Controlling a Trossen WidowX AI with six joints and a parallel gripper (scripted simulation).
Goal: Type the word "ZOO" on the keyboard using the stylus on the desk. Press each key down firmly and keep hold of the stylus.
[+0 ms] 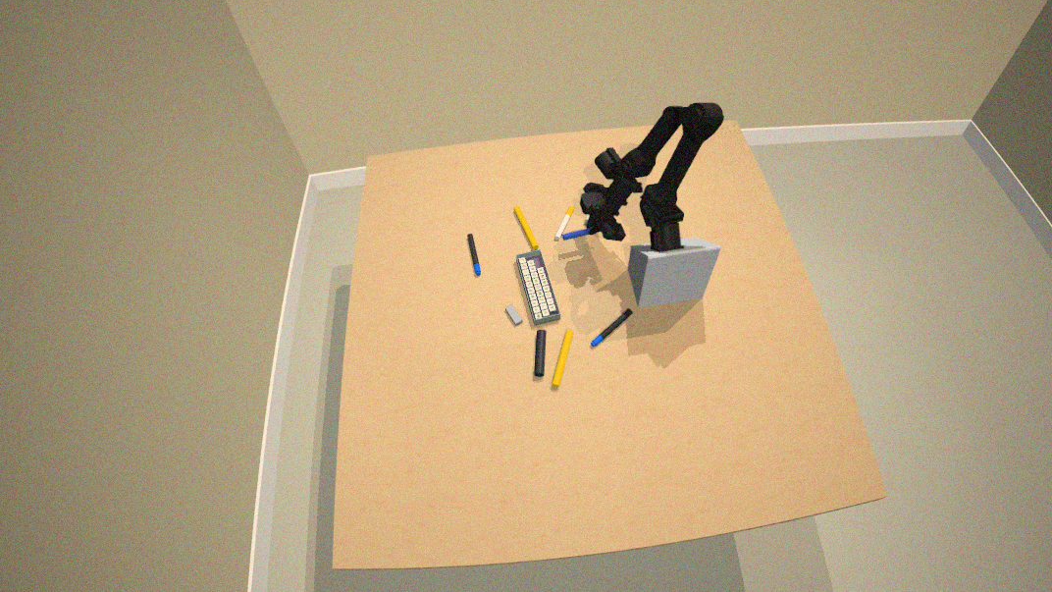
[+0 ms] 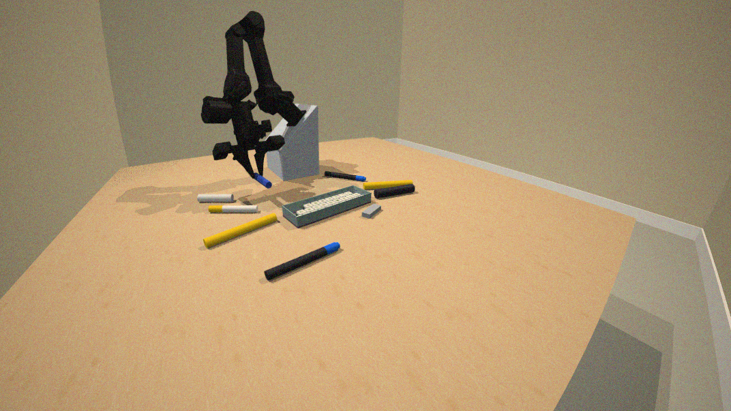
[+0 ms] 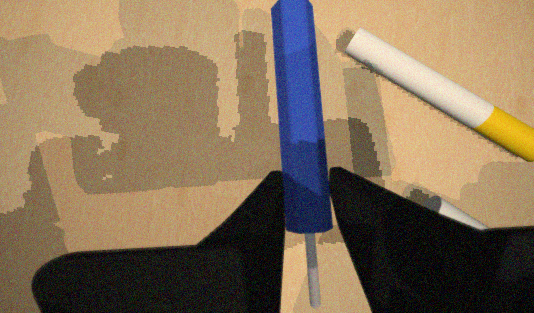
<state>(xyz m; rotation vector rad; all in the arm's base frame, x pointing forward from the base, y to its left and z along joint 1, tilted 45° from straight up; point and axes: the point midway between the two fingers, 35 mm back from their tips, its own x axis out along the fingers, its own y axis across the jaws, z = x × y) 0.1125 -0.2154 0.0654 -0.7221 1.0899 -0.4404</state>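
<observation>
The stylus (image 1: 576, 234) (image 2: 263, 181) (image 3: 300, 94) has a thick blue six-sided body and a thin grey rod. My gripper (image 2: 255, 174) (image 3: 305, 179) is shut on the blue body, near the end with the rod. In the wrist view the rod points back between the fingers and the blunt blue end points away. The stylus is held in the air, tilted, above the desk. The keyboard (image 1: 537, 287) (image 2: 327, 205) has pale keys in a dark green case and lies apart from the stylus. Its key letters are too small to read.
A white and yellow pen (image 1: 564, 222) (image 2: 233, 208) (image 3: 420, 76) and a white cylinder (image 2: 215, 198) lie near the gripper. Yellow sticks (image 1: 526, 227) (image 1: 562, 358), black and blue pens (image 1: 474, 254) (image 1: 610, 327), a black stick (image 1: 540, 352) and a grey block (image 1: 513, 314) surround the keyboard.
</observation>
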